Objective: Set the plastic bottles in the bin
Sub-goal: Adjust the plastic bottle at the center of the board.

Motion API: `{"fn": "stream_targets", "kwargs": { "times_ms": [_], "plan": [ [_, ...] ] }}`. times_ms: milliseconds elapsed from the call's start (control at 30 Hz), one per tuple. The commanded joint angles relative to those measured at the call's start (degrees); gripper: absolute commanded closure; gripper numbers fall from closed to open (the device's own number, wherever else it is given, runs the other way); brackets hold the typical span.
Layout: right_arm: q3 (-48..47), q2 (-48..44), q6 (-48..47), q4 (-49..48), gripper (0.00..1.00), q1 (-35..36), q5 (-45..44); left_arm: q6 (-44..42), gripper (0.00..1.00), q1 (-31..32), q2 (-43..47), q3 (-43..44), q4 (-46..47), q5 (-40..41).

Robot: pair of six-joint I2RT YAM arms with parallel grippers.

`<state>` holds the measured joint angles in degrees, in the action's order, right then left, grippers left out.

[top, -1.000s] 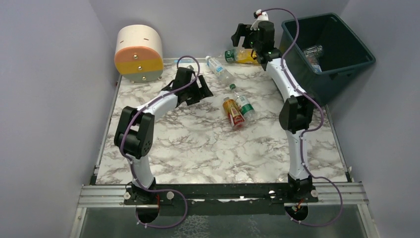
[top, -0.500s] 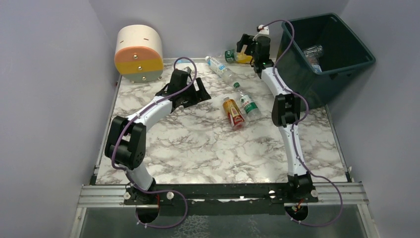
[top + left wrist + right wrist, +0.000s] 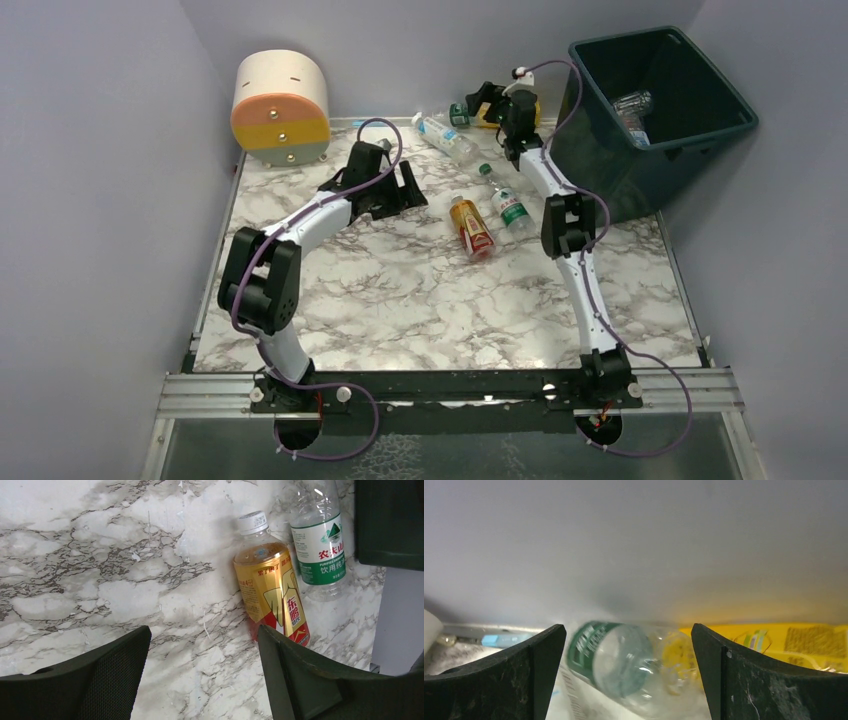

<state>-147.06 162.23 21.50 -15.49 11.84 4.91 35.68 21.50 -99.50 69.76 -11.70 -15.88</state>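
The right gripper (image 3: 488, 104) reached to the far wall with its jaws spread wide and nothing clamped. Its wrist camera showed a clear bottle (image 3: 616, 655) with a green label lying on its side just ahead, framed between the two fingers (image 3: 499, 675). The arm largely hid this from the overhead view. The left gripper (image 3: 392, 190) hung low over the marble table (image 3: 400, 300), jaws apart and empty. Its own camera picked out a gold-and-red-labelled bottle (image 3: 272, 597) lying flat just beside a clear green-labelled bottle (image 3: 316, 535), ahead and to the right. The overhead view alone looked into the teal bin (image 3: 735, 110) at the far right, where a clear bottle (image 3: 632, 104) lay inside. It also took in a blue-labelled bottle (image 3: 445, 138) on the far table and the cream, orange and yellow drum (image 3: 281, 105) at the far left.
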Motion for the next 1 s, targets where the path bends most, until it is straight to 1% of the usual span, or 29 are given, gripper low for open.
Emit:
{"fn": "stream_targets", "kwargs": {
  "times_ms": [0,133,267,400,467,533,633,700,767,800,867,900,967],
  "plan": [
    [-2.27,3.44,4.75,-1.02,0.01,-0.91,4.78,-1.23,0.17,0.21,-0.7,1.07,0.01,-1.69],
    [2.71,0.89,5.52,-0.82,0.01,-0.88,7.73,-0.86,0.17,0.28,-0.34,0.56,0.44,-1.73],
    [8.82,-3.2,3.53,0.89,0.1,0.03,11.34,-0.2,0.18,0.87,0.36,0.01,1.26,-1.62],
    [10.57,-5.26,-2.25,6.69,0.13,2.18,12.76,0.0,0.18,1.72,1.62,-1.28,1.55,-1.03],
    [12.43,-6.31,-3.47,9.18,0.19,2.87,13.79,0.21,0.18,2.26,2.58,-2.21,1.79,-0.78],
    [18.71,-10.14,-3.79,8.32,0.22,3.58,14.8,0.47,0.18,2.68,4.29,-3.11,2.06,-0.45],
    [29.85,-16.39,-6.29,5.52,0.23,5.63,14.89,0.7,0.18,3.34,5.71,-4.28,2.21,-0.06],
    [34.5,-19.85,-8.69,6.86,0.25,7.31,14.41,0.79,0.18,3.72,6.67,-4.91,2.29,0.3],
    [39.25,-24.43,-10.07,9.73,0.3,8.63,13.63,0.79,0.18,3.92,7.74,-5.65,2.25,0.53],
    [43.64,-27.62,-9.62,9.22,0.31,9.11,12.58,0.79,0.18,3.91,8.25,-6.1,2.27,0.62],
    [53.74,-35.37,-6.25,4.35,0.28,9.28,10.99,0.75,0.18,3.9,9.28,-6.79,2.23,1.31],
    [56.7,-38.08,-5.77,3.03,0.26,9.26,10.22,0.6,0.18,3.9,9.6,-6.95,2.21,1.86],
    [56.71,-40.56,-6.31,4.52,0.25,9.26,9.11,0.09,0.18,3.86,9.22,-6.61,2.08,2.8]
  ]
}}
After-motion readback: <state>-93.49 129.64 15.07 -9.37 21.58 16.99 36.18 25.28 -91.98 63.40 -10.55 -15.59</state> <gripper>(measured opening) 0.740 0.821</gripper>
